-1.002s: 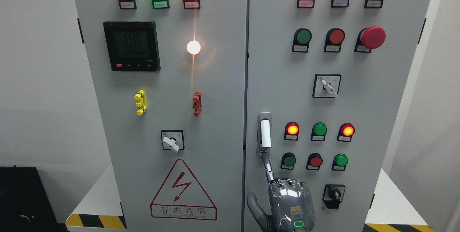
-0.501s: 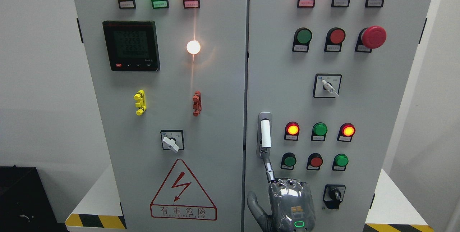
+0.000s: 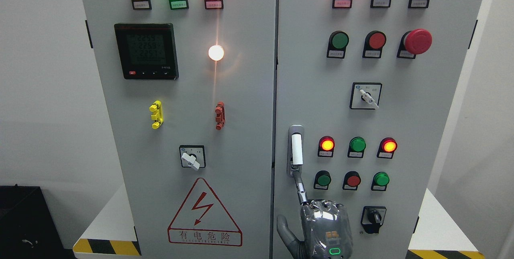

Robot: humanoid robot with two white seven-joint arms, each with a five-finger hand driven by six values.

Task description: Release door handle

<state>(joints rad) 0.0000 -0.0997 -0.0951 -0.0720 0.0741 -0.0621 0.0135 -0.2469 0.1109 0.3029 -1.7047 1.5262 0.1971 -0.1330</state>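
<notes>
Grey steel fills the view: a cabinet (image 3: 241,90) with two doors side by side, its seam running down the middle; the door handle (image 3: 296,149), a white bar in a metal mount, stands upright at the left edge of the right door, just beside the seam and left of a lit red lamp (image 3: 327,145).

The hand (image 3: 317,227) rises from the bottom edge right of the middle, so it reads as the right hand, its silvery back toward the camera; one finger (image 3: 299,186) is stretched straight up, and its tip meets the lower end of the handle; the thumb (image 3: 286,231) sticks out to the left; the other fingers are hidden behind the back of the hand, so I cannot tell whether they are curled or spread; nothing is wrapped around the white bar.

On the right door, a red mushroom button (image 3: 417,41) sits at the upper right, with a small turn switch (image 3: 366,96) below it and a black knob (image 3: 373,219) near the bottom, just right of the hand.

On the left door, a black meter (image 3: 146,52) shows faint digits; a white lamp (image 3: 216,52) glows to its right; a yellow clip (image 3: 156,114) and a red clip (image 3: 219,115) sit lower; a red lightning sign (image 3: 204,213) marks the bottom.
</notes>
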